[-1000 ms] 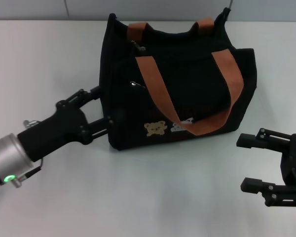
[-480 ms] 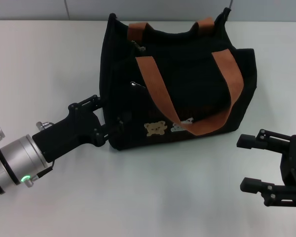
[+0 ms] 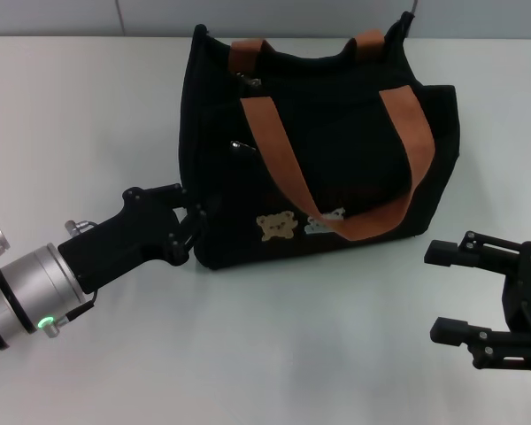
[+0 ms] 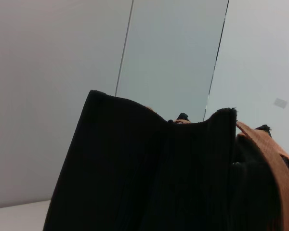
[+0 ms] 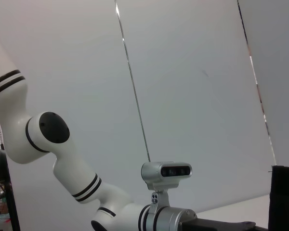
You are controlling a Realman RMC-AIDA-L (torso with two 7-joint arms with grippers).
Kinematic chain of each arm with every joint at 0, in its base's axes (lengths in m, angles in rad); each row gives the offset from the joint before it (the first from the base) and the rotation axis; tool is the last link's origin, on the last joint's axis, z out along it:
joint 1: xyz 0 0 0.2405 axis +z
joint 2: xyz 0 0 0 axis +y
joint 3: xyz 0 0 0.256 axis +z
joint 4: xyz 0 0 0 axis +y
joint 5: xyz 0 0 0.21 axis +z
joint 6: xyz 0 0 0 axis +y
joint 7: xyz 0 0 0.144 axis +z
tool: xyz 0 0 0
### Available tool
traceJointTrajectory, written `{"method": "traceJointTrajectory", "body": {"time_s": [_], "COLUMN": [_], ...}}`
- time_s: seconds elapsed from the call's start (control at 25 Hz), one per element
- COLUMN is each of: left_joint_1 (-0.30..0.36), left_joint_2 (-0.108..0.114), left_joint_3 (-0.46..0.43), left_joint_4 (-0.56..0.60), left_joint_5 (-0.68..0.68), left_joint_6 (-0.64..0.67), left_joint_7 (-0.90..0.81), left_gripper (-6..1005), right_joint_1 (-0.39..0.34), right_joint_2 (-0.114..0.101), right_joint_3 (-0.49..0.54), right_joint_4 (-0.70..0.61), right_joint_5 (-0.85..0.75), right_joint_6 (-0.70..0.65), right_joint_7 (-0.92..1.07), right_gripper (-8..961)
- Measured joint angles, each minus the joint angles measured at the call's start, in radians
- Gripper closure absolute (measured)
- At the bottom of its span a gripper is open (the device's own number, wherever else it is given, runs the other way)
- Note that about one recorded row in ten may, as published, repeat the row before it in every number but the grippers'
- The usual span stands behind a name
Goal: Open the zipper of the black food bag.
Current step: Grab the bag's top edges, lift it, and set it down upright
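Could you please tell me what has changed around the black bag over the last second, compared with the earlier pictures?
The left hand has closed its fingers on the lower left corner of the boxy black fabric food bag with orange-brown straps, after reaching in open. The bag shifted only slightly. The long dark top zipper looks unopened, and the right hand stayed open above the white table, apart from the bag.

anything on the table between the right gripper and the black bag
No. In the head view, only bare white table separates the right gripper, jaws open, from the black food bag. The left gripper is at the bag's other end.
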Motion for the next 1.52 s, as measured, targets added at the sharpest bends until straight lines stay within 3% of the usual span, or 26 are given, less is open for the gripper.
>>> {"method": "traceJointTrajectory", "body": {"time_s": [0.36, 0.64, 0.84, 0.96, 1.08, 1.12, 1.16, 1.32, 1.52], "left_joint_1": [-0.001, 0.003, 0.019, 0.032, 0.035, 0.029, 0.029, -0.004, -0.031], "left_joint_2": [0.000, 0.005, 0.010, 0.012, 0.014, 0.014, 0.014, 0.010, 0.005], "left_joint_3": [0.000, 0.000, 0.001, -0.005, -0.009, -0.006, -0.006, 0.013, 0.167], "left_joint_4": [0.000, 0.009, 0.078, 0.178, 0.352, 0.472, 0.472, 0.686, 0.761], "left_joint_5": [0.000, 0.001, 0.003, -0.003, -0.022, -0.046, -0.046, -0.082, -0.107], "left_joint_6": [0.000, 0.003, 0.034, 0.086, 0.162, 0.223, 0.223, 0.364, 0.396], "left_joint_7": [0.000, 0.000, -0.016, -0.044, -0.133, -0.204, -0.204, -0.326, -0.364], "left_gripper": [900, 899, 900, 901, 902, 902, 901, 901, 902], "right_joint_1": [0.000, 0.000, 0.000, 0.001, 0.005, 0.006, 0.008, 0.014, 0.018], "right_joint_2": [0.001, 0.002, 0.002, 0.002, 0.003, 0.006, 0.008, 0.020, 0.039], "right_joint_3": [0.000, 0.000, 0.000, 0.012, 0.040, 0.052, 0.065, 0.088, 0.108], "right_joint_4": [0.000, 0.000, 0.000, 0.000, 0.001, 0.001, 0.001, 0.003, 0.014], "right_joint_5": [0.000, 0.000, 0.000, 0.001, 0.001, 0.001, 0.002, 0.002, 0.004], "right_joint_6": [0.000, 0.002, 0.008, 0.009, 0.009, 0.009, 0.009, 0.009, 0.029], "right_joint_7": [0.000, 0.000, 0.000, 0.000, 0.001, 0.004, 0.007, 0.009, 0.006], "right_gripper": [175, 175, 175, 175, 175, 175, 175, 175, 175]}}
